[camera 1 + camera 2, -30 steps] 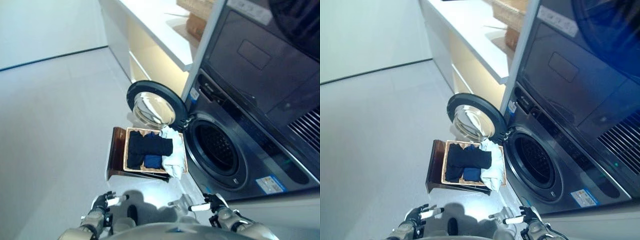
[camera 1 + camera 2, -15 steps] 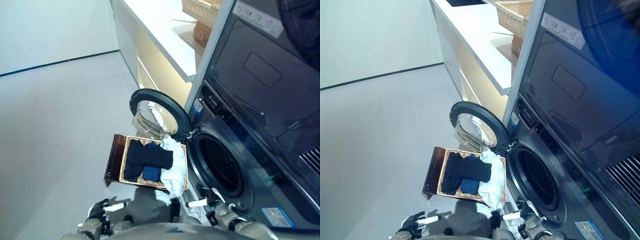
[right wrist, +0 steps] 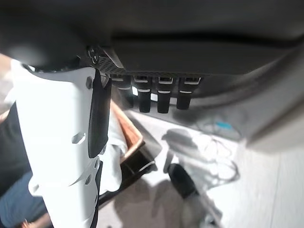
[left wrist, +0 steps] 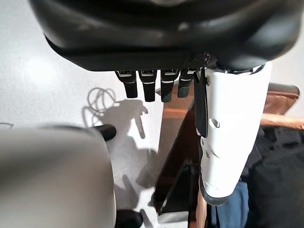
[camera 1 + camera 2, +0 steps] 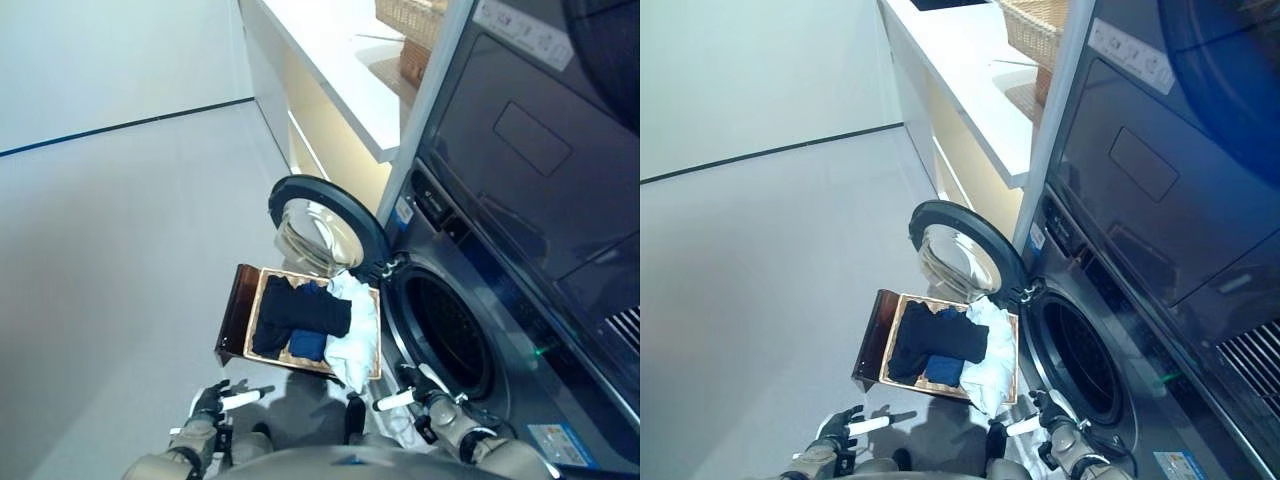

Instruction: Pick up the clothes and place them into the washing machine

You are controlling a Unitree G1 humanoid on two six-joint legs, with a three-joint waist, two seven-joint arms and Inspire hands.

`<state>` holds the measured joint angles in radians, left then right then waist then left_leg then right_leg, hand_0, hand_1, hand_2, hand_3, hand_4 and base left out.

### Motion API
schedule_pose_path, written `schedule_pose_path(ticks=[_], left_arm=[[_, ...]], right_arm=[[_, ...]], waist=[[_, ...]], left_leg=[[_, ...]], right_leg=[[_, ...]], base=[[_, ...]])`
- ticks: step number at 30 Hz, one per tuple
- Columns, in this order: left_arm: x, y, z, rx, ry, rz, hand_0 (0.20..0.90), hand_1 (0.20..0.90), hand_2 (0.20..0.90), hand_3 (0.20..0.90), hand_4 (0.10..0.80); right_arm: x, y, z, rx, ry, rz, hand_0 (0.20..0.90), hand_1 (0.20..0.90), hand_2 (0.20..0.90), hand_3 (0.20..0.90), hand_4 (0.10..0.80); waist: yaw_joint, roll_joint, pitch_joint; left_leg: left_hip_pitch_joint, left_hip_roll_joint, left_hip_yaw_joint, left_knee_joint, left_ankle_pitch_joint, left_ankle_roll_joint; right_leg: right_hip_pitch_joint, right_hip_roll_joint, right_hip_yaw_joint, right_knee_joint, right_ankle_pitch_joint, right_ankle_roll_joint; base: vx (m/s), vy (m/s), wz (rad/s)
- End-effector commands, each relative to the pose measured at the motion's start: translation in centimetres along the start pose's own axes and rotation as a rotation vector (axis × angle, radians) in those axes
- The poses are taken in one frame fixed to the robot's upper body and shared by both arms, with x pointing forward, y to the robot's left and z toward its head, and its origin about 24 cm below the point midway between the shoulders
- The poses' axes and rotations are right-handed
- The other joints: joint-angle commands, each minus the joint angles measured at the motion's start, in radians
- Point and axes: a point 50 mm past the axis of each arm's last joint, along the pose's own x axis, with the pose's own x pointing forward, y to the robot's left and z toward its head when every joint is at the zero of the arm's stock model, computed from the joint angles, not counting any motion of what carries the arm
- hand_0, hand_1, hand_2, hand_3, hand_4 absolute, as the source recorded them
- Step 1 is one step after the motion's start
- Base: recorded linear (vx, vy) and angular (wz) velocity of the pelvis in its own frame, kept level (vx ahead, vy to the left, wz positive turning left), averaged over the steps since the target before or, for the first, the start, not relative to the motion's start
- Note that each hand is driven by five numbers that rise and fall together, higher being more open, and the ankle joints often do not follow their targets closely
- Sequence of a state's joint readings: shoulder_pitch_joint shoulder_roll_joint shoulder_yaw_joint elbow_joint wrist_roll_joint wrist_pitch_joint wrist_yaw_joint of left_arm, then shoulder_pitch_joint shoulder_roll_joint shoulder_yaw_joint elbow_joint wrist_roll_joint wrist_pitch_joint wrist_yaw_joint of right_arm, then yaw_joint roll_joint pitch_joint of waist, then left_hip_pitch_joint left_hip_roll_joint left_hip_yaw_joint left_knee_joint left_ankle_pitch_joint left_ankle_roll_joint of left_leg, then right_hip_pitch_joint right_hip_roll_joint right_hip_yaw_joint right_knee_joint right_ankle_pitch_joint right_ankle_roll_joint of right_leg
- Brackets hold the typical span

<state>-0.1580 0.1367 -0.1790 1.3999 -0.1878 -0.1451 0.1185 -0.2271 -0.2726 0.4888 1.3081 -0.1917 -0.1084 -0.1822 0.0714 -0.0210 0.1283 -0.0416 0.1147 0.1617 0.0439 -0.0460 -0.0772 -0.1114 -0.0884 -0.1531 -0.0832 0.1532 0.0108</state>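
Clothes [image 5: 310, 315] in basket [image 5: 372, 330], beyond both robot hands

Dark grey washing machine [image 5: 520, 290] with black-rimmed round door [image 5: 325, 225], tan basket [image 5: 262, 300] on dark brown stand [image 5: 232, 320], black garment [image 5: 300, 312], blue garment [image 5: 308, 345], white cloth [image 5: 355, 335], pale grey floor [image 5: 110, 260], white tabletop [image 5: 335, 60], woven beige basket [image 5: 410, 15]

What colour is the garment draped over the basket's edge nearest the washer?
White garment, clearest in the left eye view.

The dark brown stand carries a basket [image 5: 262, 300] of clothes [image 5: 300, 318].
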Motion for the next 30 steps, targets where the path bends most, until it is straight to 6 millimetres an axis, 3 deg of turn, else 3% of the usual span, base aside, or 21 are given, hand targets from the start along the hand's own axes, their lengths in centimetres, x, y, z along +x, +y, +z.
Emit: schedule_pose_path(ticks=[1, 3, 4, 10, 11, 13, 24, 30], left_arm=[[0.3, 0.2, 2.4, 0.069, -0.095, 0.031, 0.9, 0.9, 0.9, 0.9, 0.8], [0.3, 0.4, 3.0, 0.07, -0.112, 0.032, 0.9, 0.9, 0.9, 0.9, 0.8], [0.4, 0.3, 3.4, 0.073, -0.127, 0.034, 0.9, 0.9, 0.9, 0.9, 0.8], [0.3, -0.3, 3.5, 0.09, -0.133, 0.018, 0.9, 0.9, 0.9, 0.9, 0.8], [0.3, -0.2, 3.4, 0.077, -0.132, 0.023, 0.9, 0.9, 0.9, 0.9, 0.8], [0.3, -0.3, 3.4, 0.07, -0.132, 0.023, 0.9, 0.9, 0.9, 0.9, 0.8], [0.3, -0.3, 3.3, 0.047, -0.13, 0.039, 0.9, 0.9, 0.9, 0.9, 0.8], [0.2, -0.2, 2.7, 0.042, -0.11, 0.054, 0.9, 0.9, 0.9, 0.9, 0.8]], right_arm=[[1.0, -4.5, 4.1, -0.193, -0.129, -0.17, 0.9, 0.9, 0.9, 0.9, 0.8], [1.2, -6.3, 5.2, -0.219, -0.153, -0.231, 0.9, 0.9, 0.9, 0.9, 0.8], [1.3, -7.4, 6.8, -0.254, -0.184, -0.261, 0.9, 0.9, 0.9, 0.9, 0.8], [1.2, -8.6, 9.7, -0.287, -0.253, -0.312, 0.9, 0.9, 0.9, 0.9, 0.8], [1.0, -9.3, 11.4, -0.296, -0.307, -0.346, 0.9, 0.9, 0.9, 0.9, 0.8], [0.8, -9.9, 12.7, -0.312, -0.354, -0.375, 0.9, 0.9, 0.9, 0.9, 0.8], [-0.7, -10.7, 19.4, -0.396, -0.544, -0.452, 0.9, 0.9, 0.9, 0.9, 0.8], [-1.3, -10.3, 21.1, -0.38, -0.601, -0.455, 0.9, 0.9, 0.9, 0.9, 0.8]], waist=[[0.008, 0.002, 0.024], [0.01, 0.005, 0.023], [0.019, 0.006, 0.026], [0.032, 0.001, 0.036], [0.038, -0.004, 0.041], [0.042, -0.007, 0.044], [0.078, -0.023, 0.066], [0.088, -0.026, 0.066]], left_leg=[[-0.012, 0.02, -0.002, -0.131, 0.123, -0.02], [-0.012, 0.015, 0.012, -0.131, 0.116, -0.021], [-0.008, 0.008, 0.015, -0.131, 0.111, -0.019], [-0.01, 0.004, 0.019, -0.131, 0.109, -0.017], [-0.015, 0.005, 0.017, -0.131, 0.107, -0.016], [-0.017, 0.003, 0.015, -0.131, 0.107, -0.015], [-0.053, -0.004, -0.009, -0.131, 0.114, -0.01], [-0.063, -0.01, -0.015, -0.131, 0.114, -0.007]], right_leg=[[0.044, -0.023, 0.03, 0.094, -0.08, 0.093], [0.037, -0.034, 0.029, 0.091, -0.07, 0.097], [0.032, -0.042, 0.032, 0.082, -0.059, 0.102], [0.029, -0.052, 0.028, 0.074, -0.044, 0.11], [0.027, -0.054, 0.028, 0.072, -0.041, 0.113], [0.027, -0.056, 0.023, 0.069, -0.038, 0.116], [0.011, -0.069, 0.003, 0.065, -0.022, 0.126], [0.008, -0.077, -0.005, 0.063, -0.019, 0.129]], base=[[-0.014, 0.078, -0.21], [-0.023, 0.13, -0.24], [-0.019, 0.104, -0.18], [-0.011, 0.039, 0.02], [-0.028, 0.038, -0.04], [-0.022, 0.033, 0.0], [-0.023, 0.017, 0.05], [0.0, 0.02, 0.09]])
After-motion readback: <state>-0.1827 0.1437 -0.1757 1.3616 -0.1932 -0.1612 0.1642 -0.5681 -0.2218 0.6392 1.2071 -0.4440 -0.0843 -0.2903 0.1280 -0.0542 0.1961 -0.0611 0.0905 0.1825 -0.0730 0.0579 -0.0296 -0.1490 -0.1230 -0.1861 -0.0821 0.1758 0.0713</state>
